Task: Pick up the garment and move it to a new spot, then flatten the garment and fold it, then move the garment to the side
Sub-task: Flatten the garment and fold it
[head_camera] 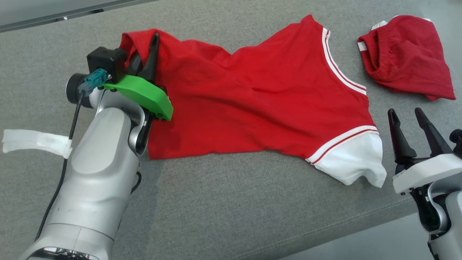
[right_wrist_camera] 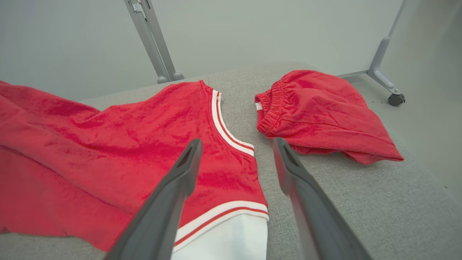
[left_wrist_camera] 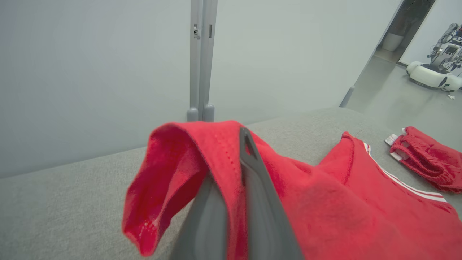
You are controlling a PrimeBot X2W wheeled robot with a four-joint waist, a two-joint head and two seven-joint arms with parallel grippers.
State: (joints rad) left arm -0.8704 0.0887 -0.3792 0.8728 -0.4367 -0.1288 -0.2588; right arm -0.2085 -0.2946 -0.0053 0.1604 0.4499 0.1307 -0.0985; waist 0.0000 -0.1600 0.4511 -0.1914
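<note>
So the red garment [head_camera: 252, 97] lies spread over the grey cushioned surface [head_camera: 231, 202], stretched between the two grippers. Its white sleeve [head_camera: 355, 159] sits just beside the right gripper [head_camera: 405, 112] and its opposite corner is in the left gripper [head_camera: 155, 39]. That left one is clamped shut on the corner. In the left wrist view the cloth rolls over the fingers [left_wrist_camera: 252, 173] and a loose flap hangs off to one side of them, raised off the surface. My guess is it's pinching there so the whole thing can be lifted and carried, or pulled taut. The right gripper has its fingers spread wide with nothing between them, and it's probably parked there to take the sleeve end. A bunched pair of red shorts [head_camera: 408, 54] lies just beyond the right fingertips, apart from the garment, so it looks like a bystander. Stuff I can't make out: how many layers are actually pinched, whether that corner is hem or shoulder, and the garment edge under the left arm's green bracket [head_camera: 144, 95]. I also can't tell if the right fingers touch the cushion.
</note>
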